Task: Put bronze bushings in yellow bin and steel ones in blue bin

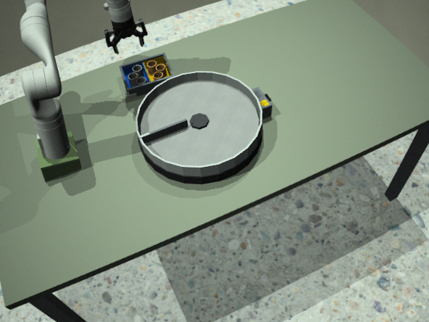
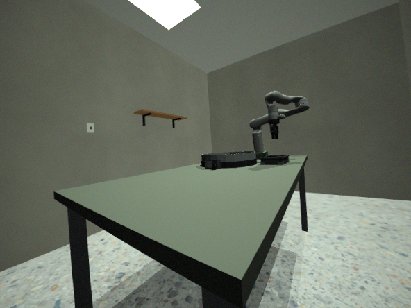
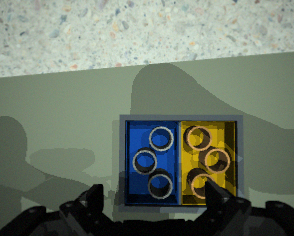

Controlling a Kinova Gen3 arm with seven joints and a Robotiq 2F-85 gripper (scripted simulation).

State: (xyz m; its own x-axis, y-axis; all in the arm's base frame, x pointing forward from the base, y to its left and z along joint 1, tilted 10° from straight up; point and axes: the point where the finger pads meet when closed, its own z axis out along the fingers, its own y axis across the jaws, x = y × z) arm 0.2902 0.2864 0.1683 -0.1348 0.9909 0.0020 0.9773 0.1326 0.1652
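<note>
Its fingers spread and empty, a gripper (image 1: 128, 49) (image 2: 275, 139) (image 3: 153, 194) hovers above sorted bushings (image 1: 151, 64) (image 3: 161, 138). Sorting appears finished; only moving clear remains.

Item: arm (image 1: 36, 32), upper links cut off by the top view's upper edge. Item: lowest bronze bushing (image 3: 200, 189), partly hidden behind a fingertip in the wrist view. Item: bin interiors, exterior view, hidden by the tray walls (image 2: 274, 161). Item: label (image 1: 264, 103), too small to read.
</note>
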